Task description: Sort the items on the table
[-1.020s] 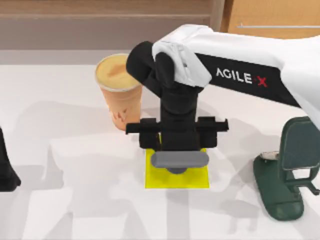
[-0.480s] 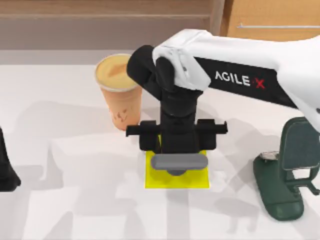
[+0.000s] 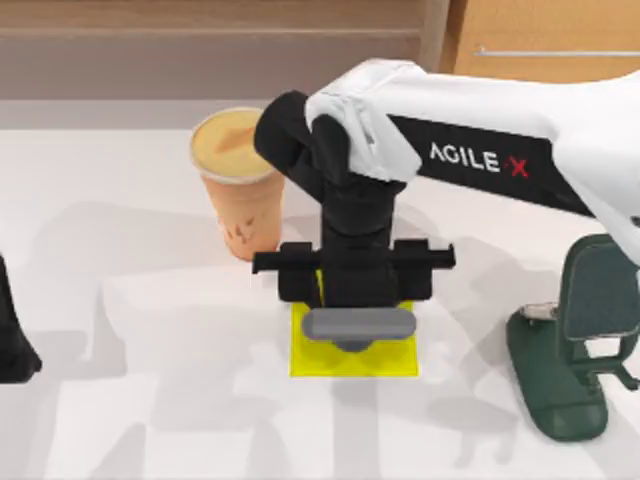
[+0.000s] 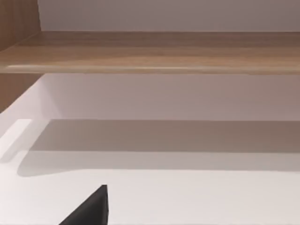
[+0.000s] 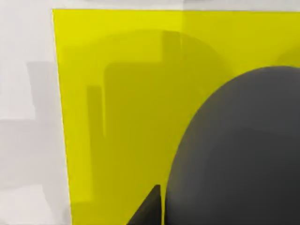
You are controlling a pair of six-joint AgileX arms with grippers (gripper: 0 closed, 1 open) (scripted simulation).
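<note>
Against the picture half a second back almost nothing differs: the right arm's wrist and the crossbar above the right tool [image 3: 356, 345] sit a hair lower, while a full second back the arm stood slightly higher and further toward the cup. The mouse [image 3: 358, 324] has kept its spot over the yellow square [image 3: 310, 358].

The right tool hangs directly above the yellow square, with the mouse right under it and partly covered by the wrist; whether its fingers are spread or pressed on the mouse I cannot tell. In the right wrist view the mouse [image 5: 239, 150] lies over the yellow square [image 5: 117, 117], its rounded end inside the square's border, with a broad yellow margin between it and the square's edge, and bare white table [image 5: 26, 117] past that edge.

The orange cup [image 3: 238, 185] stands upright, up and to the left of the tool, near the arm's dark elbow but apart from the square. The green stand [image 3: 575, 350] is well off to the tool's right. The table [image 3: 150, 380] lies open left of the tool and below it.

The left tool [image 3: 12, 345] rests parked at the table's left edge, well apart from the right tool; I cannot tell its state either
</note>
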